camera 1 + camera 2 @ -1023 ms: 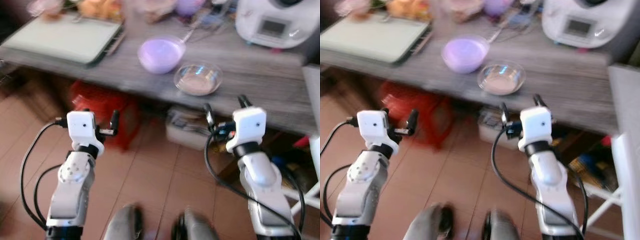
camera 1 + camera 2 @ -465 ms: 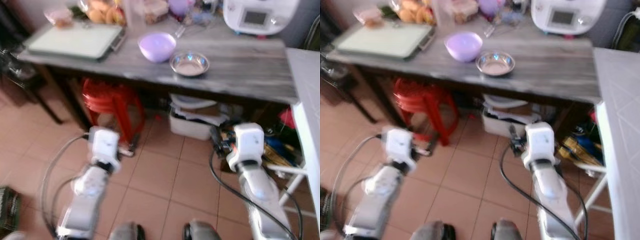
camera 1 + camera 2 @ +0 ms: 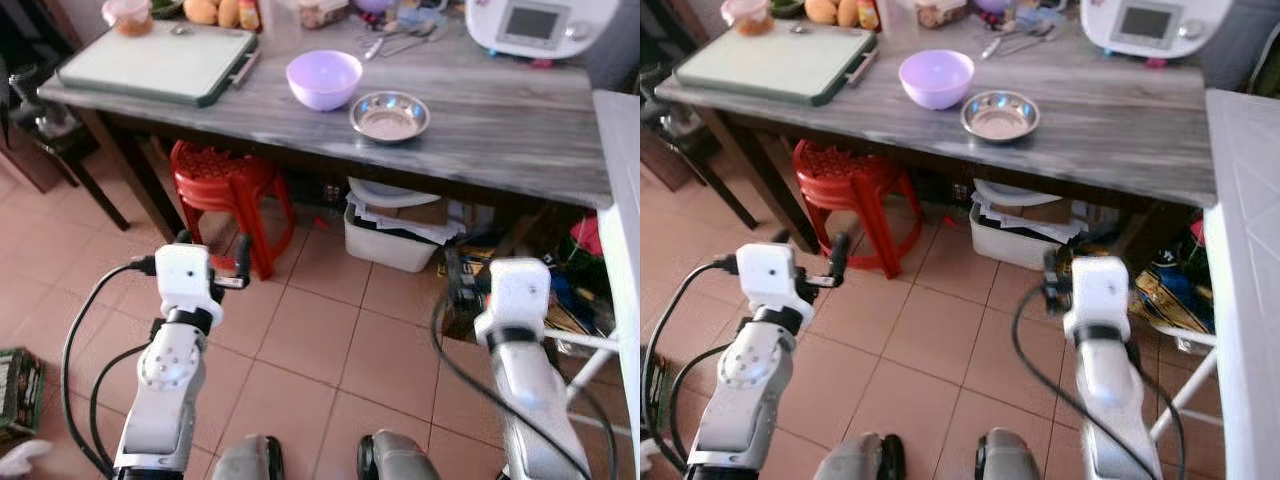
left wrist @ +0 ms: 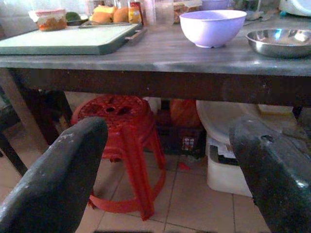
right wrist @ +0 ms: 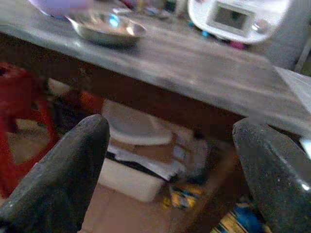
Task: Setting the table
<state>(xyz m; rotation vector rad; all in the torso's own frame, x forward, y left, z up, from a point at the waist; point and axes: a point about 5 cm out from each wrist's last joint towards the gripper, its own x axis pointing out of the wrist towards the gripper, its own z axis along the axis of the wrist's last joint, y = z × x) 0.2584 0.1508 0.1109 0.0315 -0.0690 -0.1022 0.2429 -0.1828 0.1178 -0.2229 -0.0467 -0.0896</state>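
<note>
Right tool with 2 fingers apart, steel bowl on grey table, white appliance behind

The 2 head cameras look forward and steeply down from standing height over both raised arms onto a grey wooden table set well ahead, sharing almost the same scene from slightly offset positions. Each of the 2 wrist cameras looks level along its own fingers at the table's front edge from just above tabletop height. Both catch the steel bowl; the left also takes in the red stool.
</note>
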